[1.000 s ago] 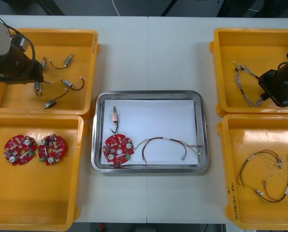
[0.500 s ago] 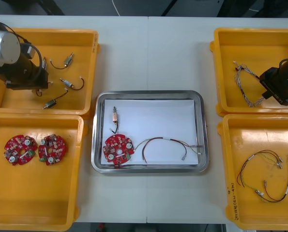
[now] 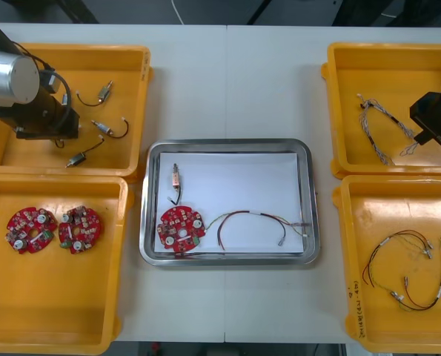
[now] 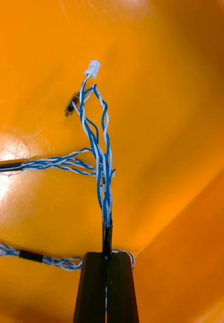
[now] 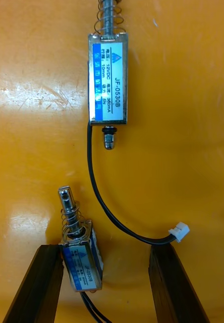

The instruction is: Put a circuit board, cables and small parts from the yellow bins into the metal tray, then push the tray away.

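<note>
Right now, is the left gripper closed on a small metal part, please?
No, the left gripper stands open, a small metal part lying between its spread fingers.

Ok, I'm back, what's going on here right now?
The left gripper is low in the far left bin, open, fingers either side of a small metal part. The right gripper, in the far right bin, is shut on the end of a twisted blue and white cable. The metal tray holds a circuit board, a red and yellow cable and another small part, and is not yet pushed away.
</note>
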### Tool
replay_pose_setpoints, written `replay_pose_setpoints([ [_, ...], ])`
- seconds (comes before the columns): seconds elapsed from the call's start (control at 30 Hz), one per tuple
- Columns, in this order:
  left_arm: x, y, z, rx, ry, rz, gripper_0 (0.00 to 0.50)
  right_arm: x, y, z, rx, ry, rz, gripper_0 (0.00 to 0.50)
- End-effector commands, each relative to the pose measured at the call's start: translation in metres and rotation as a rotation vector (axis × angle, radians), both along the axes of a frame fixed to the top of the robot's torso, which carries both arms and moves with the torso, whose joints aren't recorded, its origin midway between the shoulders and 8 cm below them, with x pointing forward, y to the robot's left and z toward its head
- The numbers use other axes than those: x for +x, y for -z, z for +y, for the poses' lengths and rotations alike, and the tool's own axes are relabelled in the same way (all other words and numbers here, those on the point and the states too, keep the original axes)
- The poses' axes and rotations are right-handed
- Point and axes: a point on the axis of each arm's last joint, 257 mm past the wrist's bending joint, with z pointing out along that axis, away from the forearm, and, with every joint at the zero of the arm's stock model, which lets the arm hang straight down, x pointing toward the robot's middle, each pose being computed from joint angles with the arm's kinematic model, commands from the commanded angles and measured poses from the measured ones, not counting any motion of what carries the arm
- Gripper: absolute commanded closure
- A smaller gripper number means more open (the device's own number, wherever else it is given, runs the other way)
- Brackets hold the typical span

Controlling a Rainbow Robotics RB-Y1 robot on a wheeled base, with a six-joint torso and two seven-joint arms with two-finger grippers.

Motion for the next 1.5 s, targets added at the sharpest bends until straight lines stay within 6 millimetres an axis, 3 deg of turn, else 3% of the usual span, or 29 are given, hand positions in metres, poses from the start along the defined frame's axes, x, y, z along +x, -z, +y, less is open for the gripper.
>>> replay_pose_setpoints([
  [0.03,0.012,-0.008,-0.007,0.034,0.063,-0.041,0.0,-0.006,-0.039,-0.03,-0.058,-0.03,-0.05,0.5],
  [0.2,0.011,-0.007,-0.005,0.039,0.064,-0.041,0.018,-0.018,-0.057,-0.034,-0.086,-0.061,-0.041,0.5],
  [0.27,0.011,-0.008,-0.004,0.041,0.065,-0.041,0.397,-0.025,-0.065,-0.035,-0.117,-0.11,-0.029,0.5],
  [0.3,0.011,-0.007,-0.004,0.039,0.065,-0.04,0.48,-0.027,-0.066,-0.035,-0.125,-0.121,-0.023,0.5],
  [0.33,0.01,-0.005,-0.003,0.042,0.065,-0.038,0.498,-0.03,-0.071,-0.036,-0.133,-0.145,-0.018,0.5],
  [0.43,0.01,-0.005,-0.002,0.046,0.069,-0.036,0.5,-0.037,-0.078,-0.033,-0.153,-0.222,-0.011,0.5],
  [0.7,0.009,-0.007,0.003,0.047,0.064,-0.037,0.5,-0.032,-0.109,-0.021,-0.295,-0.432,-0.097,0.5],
  [0.93,0.002,-0.022,0.013,0.03,0.044,-0.025,0.5,-0.042,-0.119,0.017,-0.43,-0.682,-0.158,0.5],
  [1.37,-0.015,-0.079,0.023,0.02,0.023,-0.034,0.5,-0.054,-0.118,0.099,-0.617,-1.144,-0.176,0.5],
  [1.5,-0.024,-0.094,0.023,0.033,0.024,-0.025,0.5,-0.061,-0.11,0.125,-0.673,-1.302,-0.166,0.5],
])
